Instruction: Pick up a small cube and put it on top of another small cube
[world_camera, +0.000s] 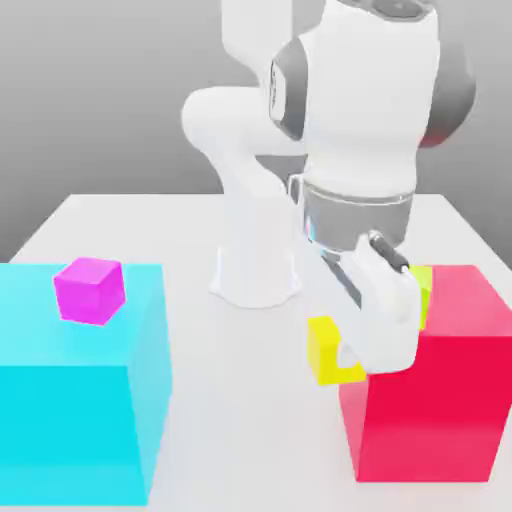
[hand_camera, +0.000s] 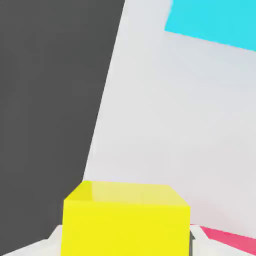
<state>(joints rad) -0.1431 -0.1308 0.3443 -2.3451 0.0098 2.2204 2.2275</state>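
Note:
The small bright yellow cube (world_camera: 328, 350) hangs beside the upper left corner of the big red block (world_camera: 430, 390), seemingly clear of the table. My gripper (world_camera: 345, 360) reaches down to it at a slant and is shut on it; the white hand covers the cube's right side. In the hand view the yellow cube (hand_camera: 125, 220) sits very close, between my fingers. A small lime yellow-green cube (world_camera: 422, 287) rests on top of the red block, partly behind my hand. A small magenta cube (world_camera: 90, 290) sits on the big cyan block (world_camera: 80, 400).
The arm's white base (world_camera: 255, 270) stands at the middle back of the white table (world_camera: 240, 400). The cyan block fills the exterior view's left and the red block its right. The cyan block (hand_camera: 215, 22) and a strip of red block (hand_camera: 230, 240) show in the hand view.

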